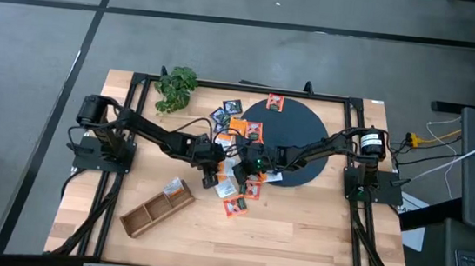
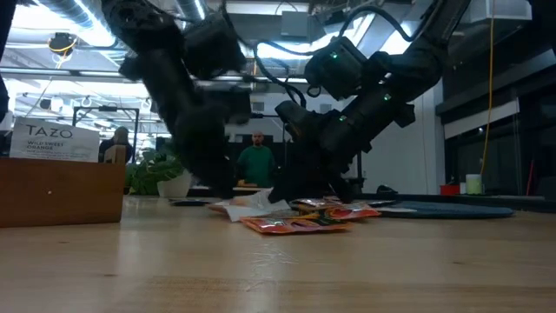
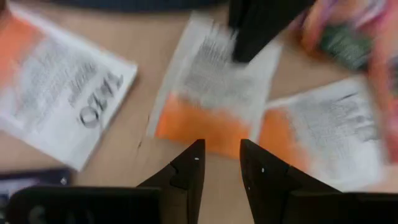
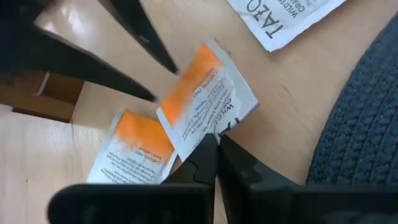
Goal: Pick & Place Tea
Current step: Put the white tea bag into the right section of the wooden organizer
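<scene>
Several small square tea sachets lie around the dark disc (image 1: 297,147) and on it. My right gripper (image 4: 216,142) is shut on one orange-and-white sachet (image 4: 205,93) just off the disc's near left rim. My left gripper (image 3: 219,163) hovers open over the same sachet's orange end (image 3: 199,127), with nothing between its fingers. In the high view the two grippers meet at the table's middle, the left gripper (image 1: 212,178) beside the right gripper (image 1: 236,169). Another orange-and-white sachet (image 4: 134,152) lies flat next to the held one. My right gripper pinches the sachet's white end (image 4: 219,124) between its two fingers, at the middle of that end's edge. The fingers slant down from the table's right side. The sachet reaches away from the fingers, orange end farthest; whether it is lifted off the wood I cannot tell.
A long wooden compartment tray (image 1: 158,208) lies at the near left, with a sachet standing in it (image 2: 56,143). A green plant (image 1: 176,88) stands at the far left. More sachets (image 1: 235,204) lie near the grippers. People show in the room behind the table (image 2: 256,161).
</scene>
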